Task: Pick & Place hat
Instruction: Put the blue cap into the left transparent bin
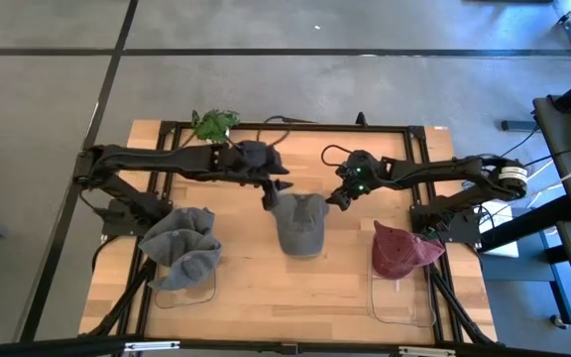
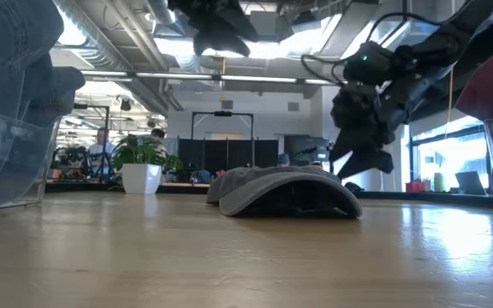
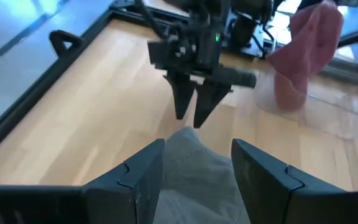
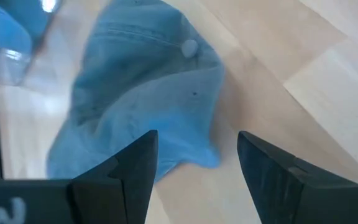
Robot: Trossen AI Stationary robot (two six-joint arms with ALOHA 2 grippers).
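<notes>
Hat [image 1: 299, 226] between two open, empty claws

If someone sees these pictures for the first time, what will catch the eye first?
The grey cap lying flat at the table's middle, with the left gripper high and right gripper low, both part open, over its far edge. Next, a grey hat pile at front left and a red cap at front right.

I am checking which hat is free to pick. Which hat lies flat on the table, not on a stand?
The grey cap in the middle, between both grippers. The dark red hat and the grey-blue hats sit on clear stands.
</notes>
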